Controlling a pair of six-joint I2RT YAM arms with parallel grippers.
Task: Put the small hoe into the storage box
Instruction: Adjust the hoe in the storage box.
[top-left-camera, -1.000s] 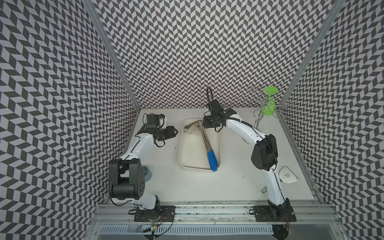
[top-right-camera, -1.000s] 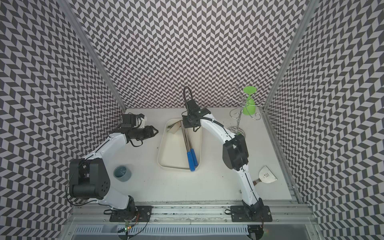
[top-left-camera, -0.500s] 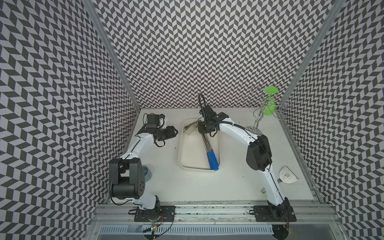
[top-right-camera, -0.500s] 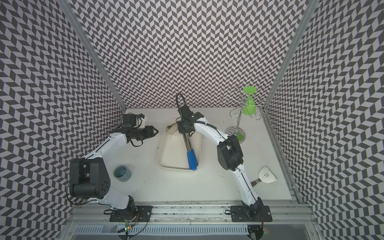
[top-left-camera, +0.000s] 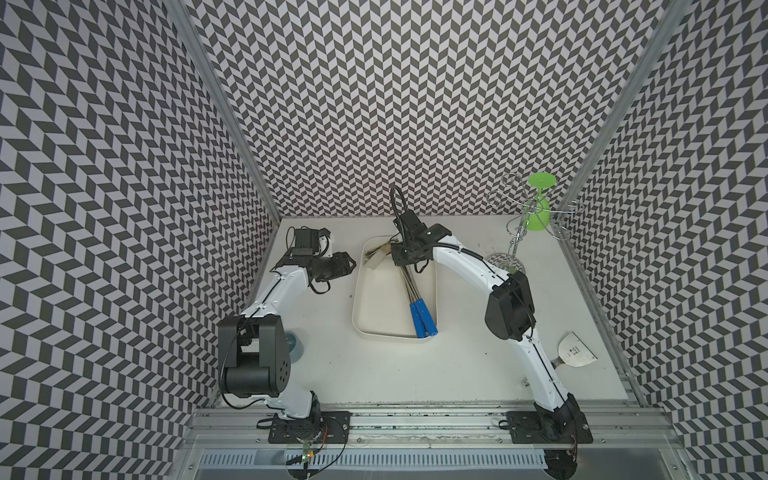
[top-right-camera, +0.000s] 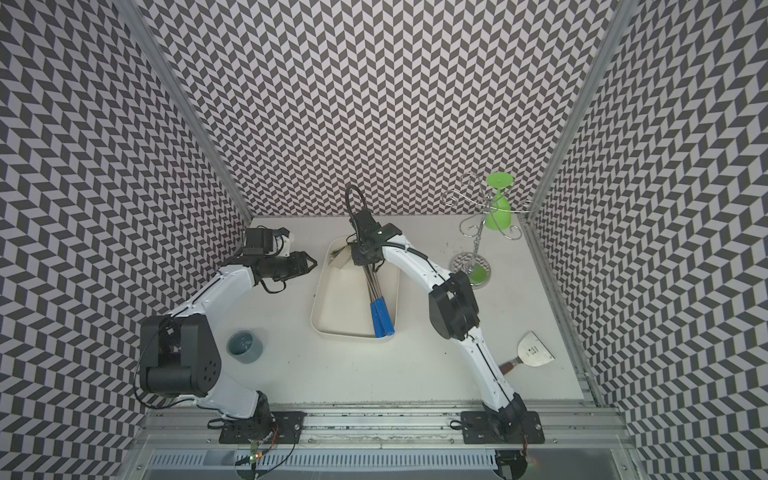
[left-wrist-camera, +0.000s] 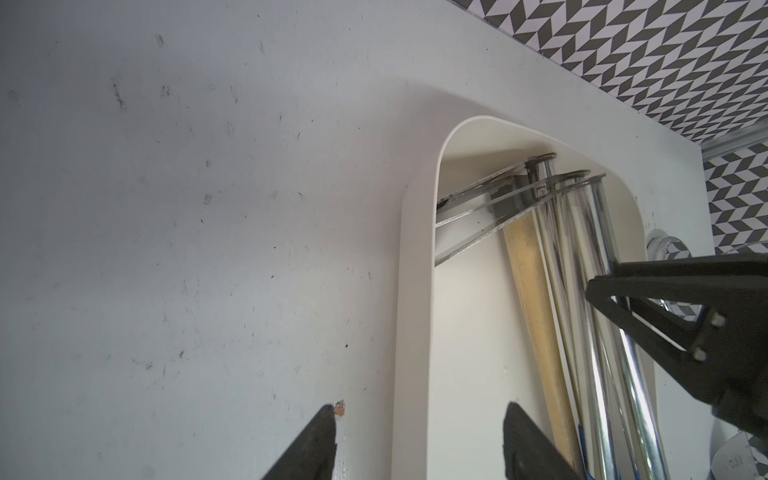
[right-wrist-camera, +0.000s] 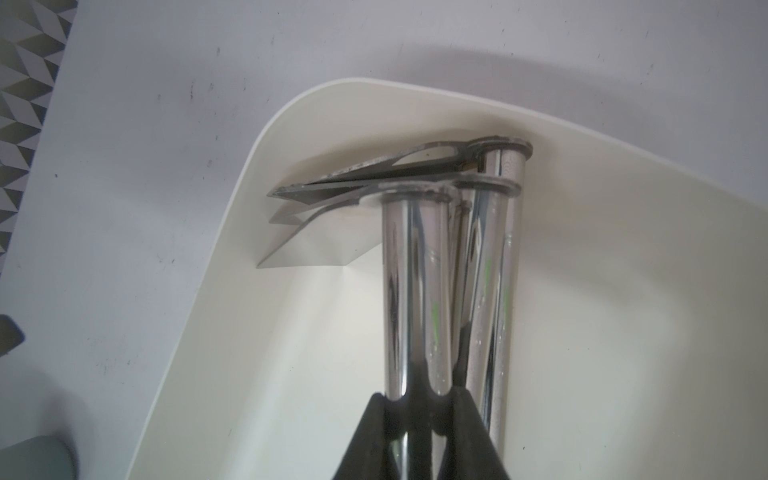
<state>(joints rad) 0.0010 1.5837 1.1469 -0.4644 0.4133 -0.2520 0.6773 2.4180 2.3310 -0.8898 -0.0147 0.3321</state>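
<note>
right gripper (right-wrist-camera: 419, 395): clamped on chrome shaft of small hoe (right-wrist-camera: 409, 291) | small hoe: inside cream storage box (right-wrist-camera: 291, 374), beside other hoes (right-wrist-camera: 494, 291), blade toward corner | left gripper (left-wrist-camera: 422, 411): jaws apart, over box rim

My right gripper (right-wrist-camera: 417, 395) is clamped tight, wrist pitched down, arm reaching forward. My left gripper (left-wrist-camera: 422, 409) stands parted, its wrist angled down, pointing rightward.

White table (top-left-camera: 457, 374), storage box (top-left-camera: 380, 303), grey-blue cup (top-right-camera: 245, 347), scraper (top-left-camera: 575, 351), wire rack (top-right-camera: 460, 262)
</note>
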